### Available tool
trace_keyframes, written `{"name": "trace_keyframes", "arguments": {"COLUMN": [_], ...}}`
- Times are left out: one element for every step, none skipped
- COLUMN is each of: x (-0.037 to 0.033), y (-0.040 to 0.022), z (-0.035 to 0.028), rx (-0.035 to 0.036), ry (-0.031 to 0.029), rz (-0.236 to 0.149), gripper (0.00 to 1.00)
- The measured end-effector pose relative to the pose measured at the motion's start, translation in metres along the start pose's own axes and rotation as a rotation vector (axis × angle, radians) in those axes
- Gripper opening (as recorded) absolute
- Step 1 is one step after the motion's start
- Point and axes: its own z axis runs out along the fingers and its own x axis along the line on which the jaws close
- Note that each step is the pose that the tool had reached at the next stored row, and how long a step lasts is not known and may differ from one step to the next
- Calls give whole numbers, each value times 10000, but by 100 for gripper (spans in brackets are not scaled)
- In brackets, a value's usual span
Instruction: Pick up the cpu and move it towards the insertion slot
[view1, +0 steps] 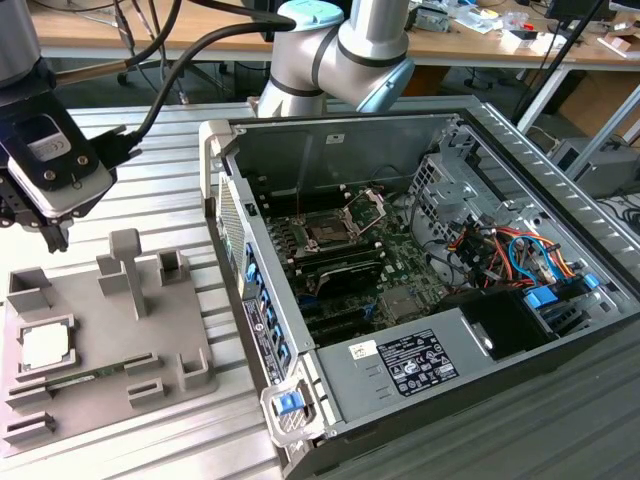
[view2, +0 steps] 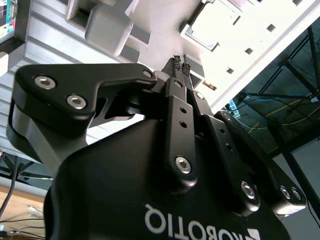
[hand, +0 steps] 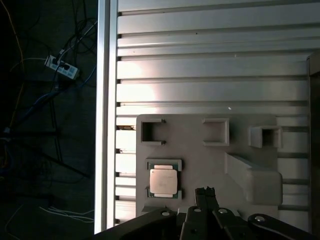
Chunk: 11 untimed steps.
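Black claw (hand: 205, 192) clenched, empty, hovers above grey plastic tray (hand: 240, 131), near small silvery square cpu (hand: 163, 180) seated in recess. Dark square insertion slot (view1: 328, 232) well apart, inside open computer case (view1: 300, 150). Step: approach; pick not made. Grasp calls for claw opened, straddling chip.

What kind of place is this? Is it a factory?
It looks like a robot lab or workshop, though that is a guess. A robot arm works at a slotted metal table with an opened computer case on it, and cluttered workbenches stand behind.
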Motion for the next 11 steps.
{"name": "trace_keyframes", "arguments": {"x": [1, 2, 3, 5, 6, 8, 10, 12, 13, 16, 18], "y": [0, 0, 0, 0, 0, 0, 0, 0, 0, 0, 0], "z": [1, 2, 2, 3, 3, 4, 5, 6, 7, 9, 10], "rx": [0, 0, 0, 1, 0, 0, 1, 0, 1, 1, 1], "ry": [-1, -1, 0, 1, 1, 0, 0, 1, 1, 1, 1], "rz": [1, 0, 0, 1, 0, 0, 0, 0, 0, 1, 0], "gripper": [11, 11, 11, 11, 11, 11, 11, 11, 11, 11, 11]}}
